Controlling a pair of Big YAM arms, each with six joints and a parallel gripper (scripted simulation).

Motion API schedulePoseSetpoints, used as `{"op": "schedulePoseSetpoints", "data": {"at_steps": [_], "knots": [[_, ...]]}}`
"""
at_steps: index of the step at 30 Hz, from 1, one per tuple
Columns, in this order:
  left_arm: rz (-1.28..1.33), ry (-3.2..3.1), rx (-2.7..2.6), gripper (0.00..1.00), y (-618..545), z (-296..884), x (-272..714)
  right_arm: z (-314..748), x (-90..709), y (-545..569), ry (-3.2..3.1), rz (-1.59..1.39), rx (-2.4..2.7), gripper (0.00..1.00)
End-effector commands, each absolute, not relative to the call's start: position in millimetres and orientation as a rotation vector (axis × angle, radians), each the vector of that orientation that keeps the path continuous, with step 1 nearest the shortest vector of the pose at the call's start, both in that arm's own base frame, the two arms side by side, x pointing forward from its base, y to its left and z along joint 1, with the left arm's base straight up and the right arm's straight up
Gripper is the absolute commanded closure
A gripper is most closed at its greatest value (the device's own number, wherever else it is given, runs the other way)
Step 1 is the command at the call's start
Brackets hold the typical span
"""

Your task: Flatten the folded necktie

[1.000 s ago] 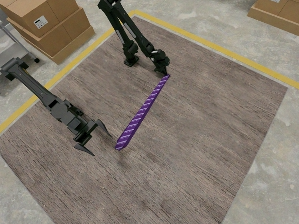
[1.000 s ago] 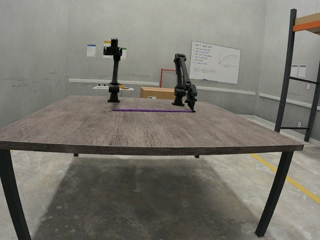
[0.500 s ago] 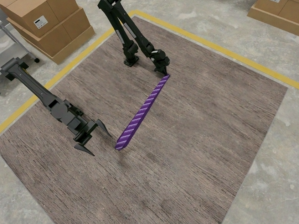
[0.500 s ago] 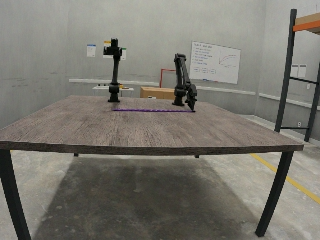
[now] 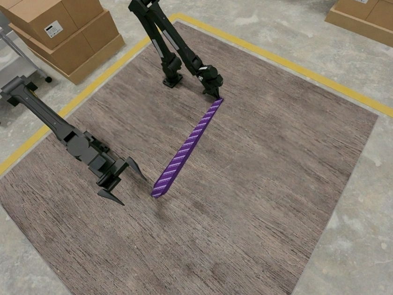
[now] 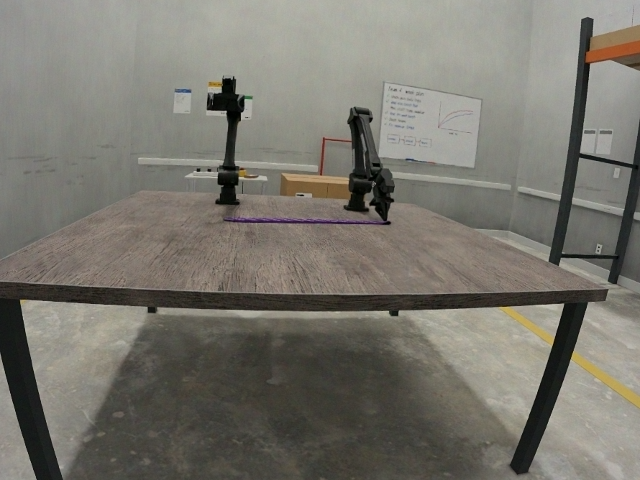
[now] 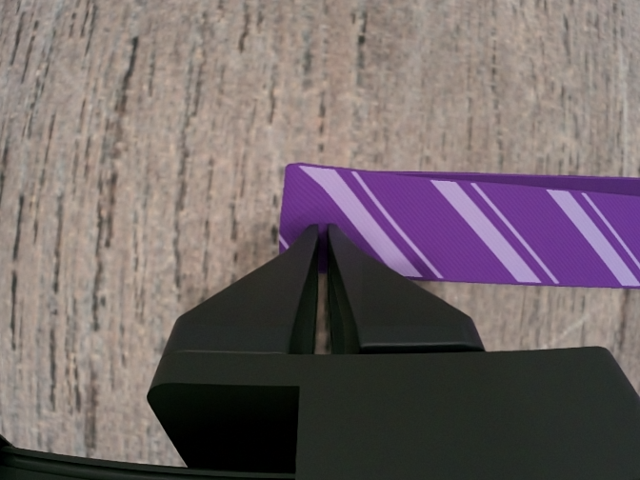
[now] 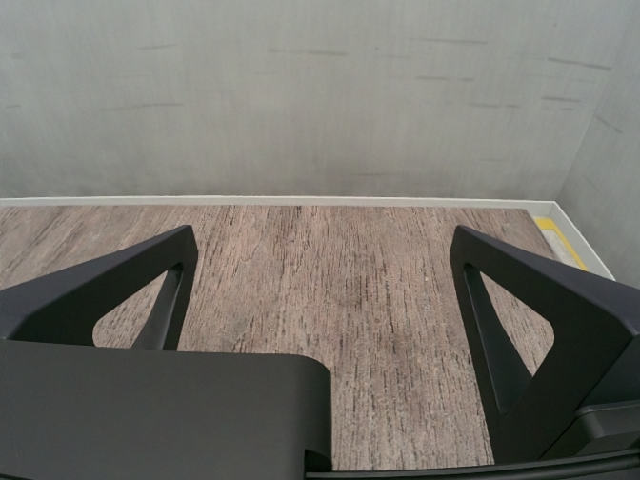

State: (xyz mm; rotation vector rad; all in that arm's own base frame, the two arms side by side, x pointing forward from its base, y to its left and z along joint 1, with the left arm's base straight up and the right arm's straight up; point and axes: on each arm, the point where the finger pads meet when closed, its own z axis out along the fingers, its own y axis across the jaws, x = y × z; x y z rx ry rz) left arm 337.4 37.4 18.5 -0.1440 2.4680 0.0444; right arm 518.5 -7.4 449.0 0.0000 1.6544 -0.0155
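The necktie [image 5: 189,144] [image 6: 305,220] [image 7: 465,232] looks like smooth, finely ribbed cloth; beneath it, the tabletop [image 5: 253,204] [image 6: 289,258] [image 7: 154,129] [image 8: 341,289] looks like rough-grained matt wood; at the tie's narrower-looking end, the left gripper [image 5: 218,96] [image 6: 385,218] [image 7: 323,239] looks like smooth, dark, mostly matt plastic or metal, which I cannot tell.
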Motion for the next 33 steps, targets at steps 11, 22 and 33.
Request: {"op": "schedulePoseSetpoints", "data": {"at_steps": [11, 22, 33], "knots": [[0.049, 2.44, -0.135, 0.96, 39, 29, 347, 481, 521, 0, 1.591, 0.001, 0.0, 0.0], [0.049, 2.44, -0.135, 0.96, 39, 53, 347, 481, 521, 0, 1.591, 0.001, 0.0, 0.0], [0.05, 2.44, -0.136, 0.96, 39, 53, 348, 481, 521, 0, 1.591, 0.001, 0.0, 0.0]]}}
